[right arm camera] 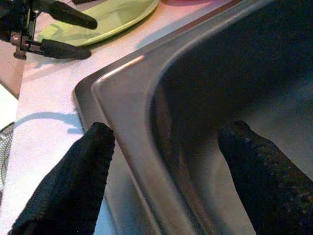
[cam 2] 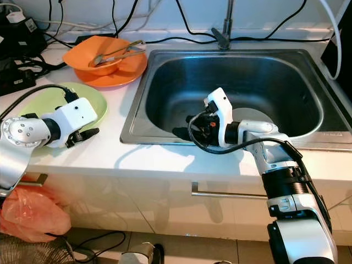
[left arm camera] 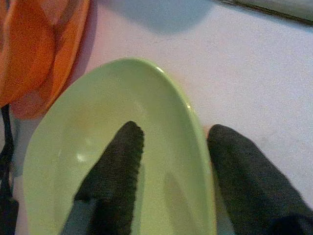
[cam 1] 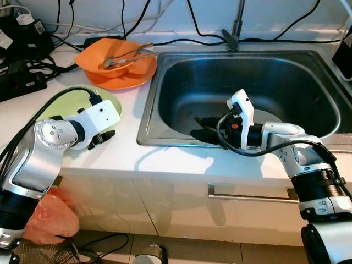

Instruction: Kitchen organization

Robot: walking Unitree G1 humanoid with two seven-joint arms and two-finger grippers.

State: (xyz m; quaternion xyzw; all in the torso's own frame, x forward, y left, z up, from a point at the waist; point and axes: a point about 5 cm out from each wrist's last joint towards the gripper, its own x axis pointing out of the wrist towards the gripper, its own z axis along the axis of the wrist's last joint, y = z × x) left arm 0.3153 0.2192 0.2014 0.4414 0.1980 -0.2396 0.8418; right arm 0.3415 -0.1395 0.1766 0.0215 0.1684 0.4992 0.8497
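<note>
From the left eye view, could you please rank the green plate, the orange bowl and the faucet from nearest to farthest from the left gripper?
1. Green plate: under the left gripper, whose open jaws straddle its rim.
2. Orange bowl: behind the plate, on the counter.
3. Faucet: farthest, behind the sink.

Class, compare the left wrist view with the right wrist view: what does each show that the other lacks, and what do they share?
Left wrist view alone: the orange bowl beside the green plate.

Right wrist view alone: the right gripper open, fingers either side of the steel sink rim at its corner.

Shared: the left gripper open at the rim of the green plate, and the white counter.
</note>
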